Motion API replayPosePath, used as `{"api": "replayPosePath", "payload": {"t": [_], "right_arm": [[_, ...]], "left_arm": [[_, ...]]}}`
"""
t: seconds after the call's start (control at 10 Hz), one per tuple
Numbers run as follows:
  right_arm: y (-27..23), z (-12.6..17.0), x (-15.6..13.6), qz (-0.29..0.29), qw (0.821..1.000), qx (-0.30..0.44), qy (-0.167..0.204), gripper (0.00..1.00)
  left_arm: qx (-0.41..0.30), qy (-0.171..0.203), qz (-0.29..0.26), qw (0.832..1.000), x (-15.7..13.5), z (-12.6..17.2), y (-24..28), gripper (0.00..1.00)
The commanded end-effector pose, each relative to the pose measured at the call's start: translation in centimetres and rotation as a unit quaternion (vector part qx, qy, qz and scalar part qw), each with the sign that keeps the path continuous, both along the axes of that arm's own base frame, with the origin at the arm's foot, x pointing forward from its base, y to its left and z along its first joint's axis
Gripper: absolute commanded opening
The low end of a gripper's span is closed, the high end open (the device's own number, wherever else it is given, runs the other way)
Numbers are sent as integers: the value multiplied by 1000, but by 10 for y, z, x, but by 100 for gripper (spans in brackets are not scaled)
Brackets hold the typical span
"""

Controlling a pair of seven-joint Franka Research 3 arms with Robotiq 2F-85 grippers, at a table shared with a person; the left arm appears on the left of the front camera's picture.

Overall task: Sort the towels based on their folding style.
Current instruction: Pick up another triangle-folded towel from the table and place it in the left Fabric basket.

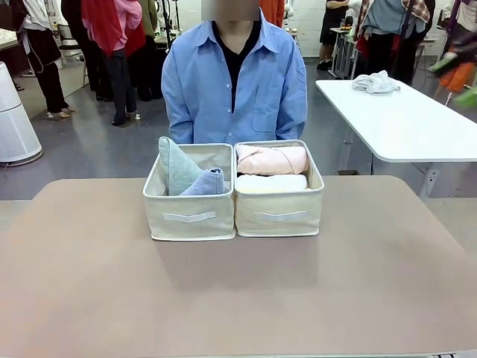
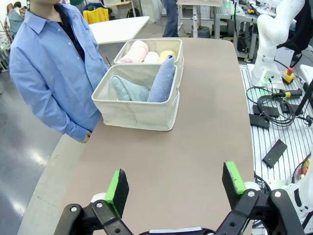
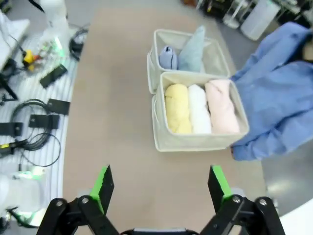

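Behind the person in the blue shirt point(image 1: 235, 82) stood a busy workroom, with a white table point(image 1: 402, 119) off to one side carrying a whitish cloth heap point(image 1: 375, 82). On the brown counter point(image 1: 238, 291), two beige fabric boxes sat touching side by side near the far edge, just in front of the person.

The left box point(image 1: 190, 201) held the two cone towels: the grey-green cone point(image 1: 177, 165) leaned against the lavender-blue cone point(image 1: 206, 183). The right box point(image 1: 279, 198) held rolled towels lying side by side: the pink roll point(image 3: 221, 106) nearest the person, the white roll point(image 3: 198, 108) in the middle, and the pale yellow roll point(image 3: 177, 107) on the robot's side. A dark grey roll may have lain beneath them, but I could not tell.

The left gripper point(image 2: 176, 188) hung above bare counter, well apart from the boxes, its fingers point(image 2: 117, 190) spread wide with nothing between them. The right gripper point(image 3: 160, 185) hovered likewise over the counter short of the boxes, its fingers point(image 3: 217, 182) parted and holding nothing.
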State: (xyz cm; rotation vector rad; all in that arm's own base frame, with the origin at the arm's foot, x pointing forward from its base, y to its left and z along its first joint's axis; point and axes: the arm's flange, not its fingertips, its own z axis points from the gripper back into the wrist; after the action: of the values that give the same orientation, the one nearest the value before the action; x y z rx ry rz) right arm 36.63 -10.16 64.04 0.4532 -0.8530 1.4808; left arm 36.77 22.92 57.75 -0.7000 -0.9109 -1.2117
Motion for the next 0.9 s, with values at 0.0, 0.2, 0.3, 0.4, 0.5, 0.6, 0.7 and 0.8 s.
{"api": "replayPosePath", "payload": {"t": [0.0, 0.2, 0.3, 0.4, 0.5, 0.6, 0.7, 0.8], "right_arm": [[-44, -35, 11, -10, 998, 65, 13, 100], [-101, -57, -3, -65, 990, 125, 8, 100], [-122, -64, -9, -75, 985, 152, 7, 100], [-132, -69, -9, -72, 982, 171, 14, 100], [-135, -66, -4, -90, 975, 201, 3, 100], [-130, -72, -15, -88, 985, 144, 18, 100], [-130, -72, -15, -88, 985, 144, 18, 100], [-130, -72, -15, -88, 985, 144, 18, 100]], "left_arm": [[-10, -8, 2, 1000, -2, 1, -2, 100], [-10, -8, 2, 1000, -2, 1, -2, 100], [-10, -8, 2, 1000, -2, 1, -2, 100], [-10, -8, 2, 1000, -2, 1, -2, 100], [-10, -8, 2, 1000, -2, 1, -2, 100], [-10, -8, 2, 1000, -2, 1, -2, 100], [-10, -8, 2, 1000, -2, 1, -2, 100], [-10, -8, 2, 1000, -2, 1, -2, 100]]}}
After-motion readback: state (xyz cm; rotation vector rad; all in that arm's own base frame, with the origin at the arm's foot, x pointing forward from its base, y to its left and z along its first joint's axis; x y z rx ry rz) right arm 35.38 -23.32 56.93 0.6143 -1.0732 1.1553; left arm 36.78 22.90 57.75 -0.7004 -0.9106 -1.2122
